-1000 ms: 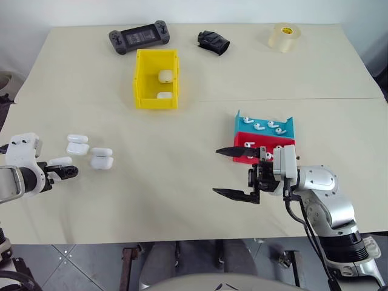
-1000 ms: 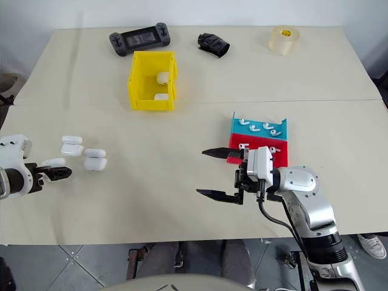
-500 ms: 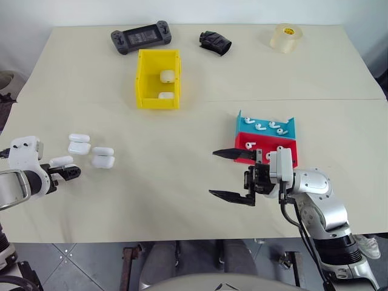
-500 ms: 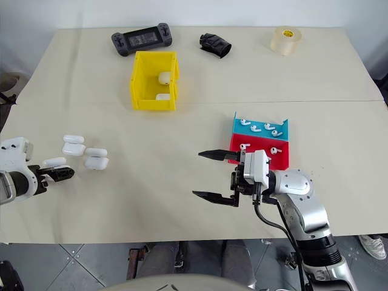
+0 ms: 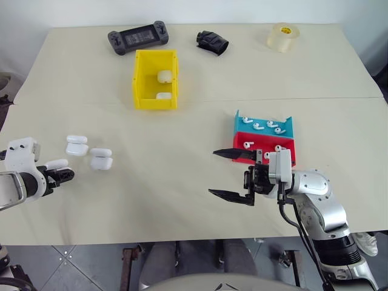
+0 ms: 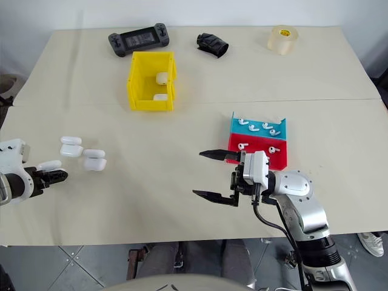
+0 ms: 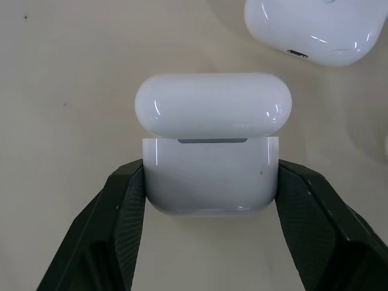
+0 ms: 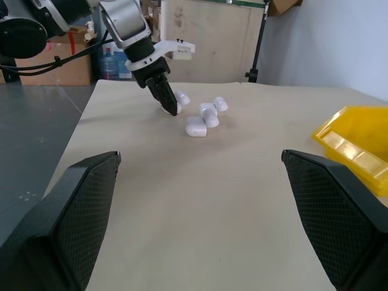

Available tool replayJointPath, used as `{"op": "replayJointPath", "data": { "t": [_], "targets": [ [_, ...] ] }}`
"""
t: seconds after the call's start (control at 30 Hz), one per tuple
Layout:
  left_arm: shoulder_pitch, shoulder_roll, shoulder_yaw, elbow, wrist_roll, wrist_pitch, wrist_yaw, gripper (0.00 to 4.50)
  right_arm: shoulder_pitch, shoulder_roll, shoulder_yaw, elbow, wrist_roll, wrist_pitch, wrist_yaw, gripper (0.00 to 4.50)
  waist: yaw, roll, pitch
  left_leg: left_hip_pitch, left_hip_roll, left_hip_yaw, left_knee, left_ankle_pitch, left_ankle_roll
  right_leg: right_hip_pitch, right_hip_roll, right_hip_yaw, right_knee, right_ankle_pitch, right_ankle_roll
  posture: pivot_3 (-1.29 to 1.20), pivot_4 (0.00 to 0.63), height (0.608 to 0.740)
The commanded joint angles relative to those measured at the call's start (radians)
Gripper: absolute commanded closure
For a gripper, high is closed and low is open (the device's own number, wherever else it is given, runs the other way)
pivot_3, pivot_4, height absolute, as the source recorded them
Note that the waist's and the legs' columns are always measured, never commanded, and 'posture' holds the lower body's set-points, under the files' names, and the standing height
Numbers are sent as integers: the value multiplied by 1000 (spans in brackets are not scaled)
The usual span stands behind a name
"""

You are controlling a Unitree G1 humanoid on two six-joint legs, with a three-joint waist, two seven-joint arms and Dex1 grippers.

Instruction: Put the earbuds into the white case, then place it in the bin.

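While the right hand [image 5: 232, 174] is held spread, a white case [image 7: 211, 154] is pinched.
The case is clamped by the left hand [image 7: 209, 200] over the tabletop [image 5: 182, 121].

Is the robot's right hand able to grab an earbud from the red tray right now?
Not yet. The right hand is open and empty, and the red tray sits just beside it, with its earbuds uncovered. It points away from the tray, so it must turn first.

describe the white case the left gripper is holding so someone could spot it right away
Start at the table's left edge, near the robot. Two white cases lie loose there; just to their left, the left gripper clamps a third white case. Unlike those two, this one sits between black fingers, lid wide open too.
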Motion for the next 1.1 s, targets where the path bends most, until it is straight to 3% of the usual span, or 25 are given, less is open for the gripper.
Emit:
{"op": "replayJointPath", "data": {
  "t": [0.03, 0.23, 0.33, 0.43, 0.6, 0.73, 1.1],
  "targets": [
    [118, 59, 76, -103, 8, -175, -243, 1547, -14, 2, -9, 6, 2, -27, 9, 0, -2, 0, 0, 0, 1, 1, -1, 0, 0, -1, 0, 1, 0, 0, 0, 0, 150, 740],
    [339, 50, 192, -204, 50, -517, -638, 1547, -41, -9, -19, 39, 10, -27, 28, 0, 1, 0, 0, 0, 2, 6, -2, 0, 0, -2, 0, 4, -3, 0, 0, 0, 150, 740],
    [460, 29, 193, -265, 141, -833, -906, 1547, -67, -14, -29, 62, 5, -31, 34, 0, 1, 0, 0, 0, 2, 7, -2, -1, 1, -2, 0, 5, -5, 0, 0, 0, 150, 740],
    [449, -19, 171, -291, 129, -1004, -1039, 1547, -79, -23, -51, 72, -1, -30, 19, 0, 6, 0, 0, -1, 3, 9, -2, -1, 1, -2, 0, 5, -11, 0, -1, 0, 150, 740],
    [304, -97, 10, -307, 93, -1106, -1081, 1547, -18, -58, -115, 12, -3, -13, -45, 0, 16, 0, 0, -1, 3, 10, -1, -2, 3, 0, 0, 4, -9, 0, 0, 0, 150, 740],
    [125, -201, -225, -260, 105, -1157, -1121, 1547, 125, -113, -223, -91, 6, 9, -117, 0, 32, 1, 0, -1, 2, 9, 3, -5, 7, 1, -1, 3, -7, 1, 2, 0, 150, 740],
    [-35, -509, -576, -33, 206, -1428, -1328, 1547, 460, -212, -546, -183, 18, 35, -174, 0, 30, 0, -1, 0, -2, 14, 7, -6, 11, 4, 0, 4, -9, 3, 4, 0, 150, 740]
  ]
}}
